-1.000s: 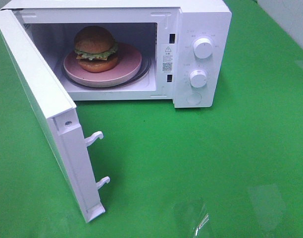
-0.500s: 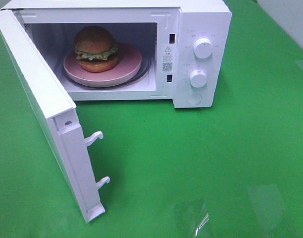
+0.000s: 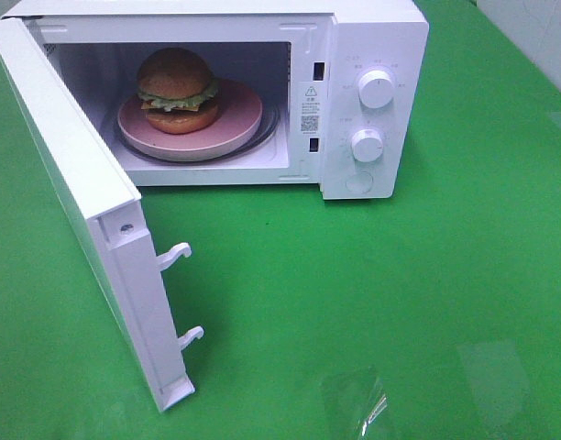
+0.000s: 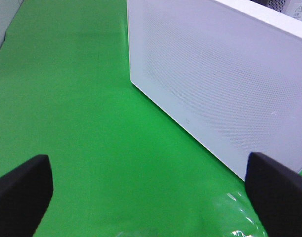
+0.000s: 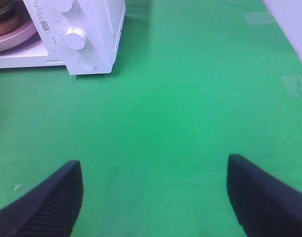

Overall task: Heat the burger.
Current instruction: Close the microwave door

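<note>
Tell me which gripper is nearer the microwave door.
Left. The left gripper has the door close ahead, facing its outer side. The right gripper is off on the control panel side, with green table between.

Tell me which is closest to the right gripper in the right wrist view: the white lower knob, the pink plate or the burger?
1. White round lower knob, on the white microwave's front panel, nearest the right gripper.
2. Round pink plate, inside the microwave.
3. Glossy golden-brown burger, on the plate's far side, farthest.
</note>
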Robot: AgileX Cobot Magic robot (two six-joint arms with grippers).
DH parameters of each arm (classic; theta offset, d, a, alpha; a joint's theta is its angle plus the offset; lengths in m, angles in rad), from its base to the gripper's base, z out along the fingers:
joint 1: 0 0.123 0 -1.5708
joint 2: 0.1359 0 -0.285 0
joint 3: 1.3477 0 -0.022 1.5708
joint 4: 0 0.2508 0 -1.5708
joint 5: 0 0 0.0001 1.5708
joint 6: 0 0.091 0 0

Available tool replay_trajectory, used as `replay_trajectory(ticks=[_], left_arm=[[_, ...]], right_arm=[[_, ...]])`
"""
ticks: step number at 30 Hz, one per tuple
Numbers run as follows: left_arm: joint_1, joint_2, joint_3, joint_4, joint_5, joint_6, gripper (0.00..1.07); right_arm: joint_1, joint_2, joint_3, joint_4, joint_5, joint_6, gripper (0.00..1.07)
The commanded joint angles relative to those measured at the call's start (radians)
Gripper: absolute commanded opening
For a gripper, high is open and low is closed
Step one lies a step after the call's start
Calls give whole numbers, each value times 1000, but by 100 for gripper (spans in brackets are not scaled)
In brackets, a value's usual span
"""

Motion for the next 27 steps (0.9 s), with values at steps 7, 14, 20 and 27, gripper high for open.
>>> replay_trajectory(ticks=[7, 14, 20, 27], left_arm=[[-7, -12, -25, 0, -73, -98, 95], [-7, -7, -31, 3, -170, -98, 83], [-7, 90, -31, 4, -291, -98, 35], [-7, 237, -27, 4, -452, -93, 0]], right_arm=[[-6, -27, 1, -5, 3, -3, 76], [-6, -27, 1, -5, 3, -3, 76], [-6, -27, 1, -5, 3, -3, 76], [-6, -27, 1, -5, 3, -3, 76]])
